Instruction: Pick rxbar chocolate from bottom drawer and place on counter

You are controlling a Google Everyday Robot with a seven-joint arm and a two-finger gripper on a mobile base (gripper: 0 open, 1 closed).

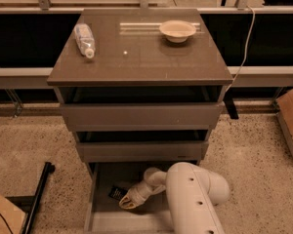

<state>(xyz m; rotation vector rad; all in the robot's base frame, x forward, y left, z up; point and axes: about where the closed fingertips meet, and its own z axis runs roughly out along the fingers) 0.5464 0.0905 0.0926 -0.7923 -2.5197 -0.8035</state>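
Note:
The bottom drawer [103,213] is pulled open below the two upper drawers. The rxbar chocolate [117,193], a small black wrapped bar, lies on its grey floor near the left side. My gripper [125,201] reaches down into the drawer from the white arm [195,199] and sits right against the bar's right end. The counter [141,57] is the glossy grey-brown top of the cabinet.
A clear plastic bottle [84,39] lies on the counter at the left. A pale bowl [177,30] stands at the back right. A cardboard box [292,121] sits on the floor at the right, a black stand [36,199] at the left.

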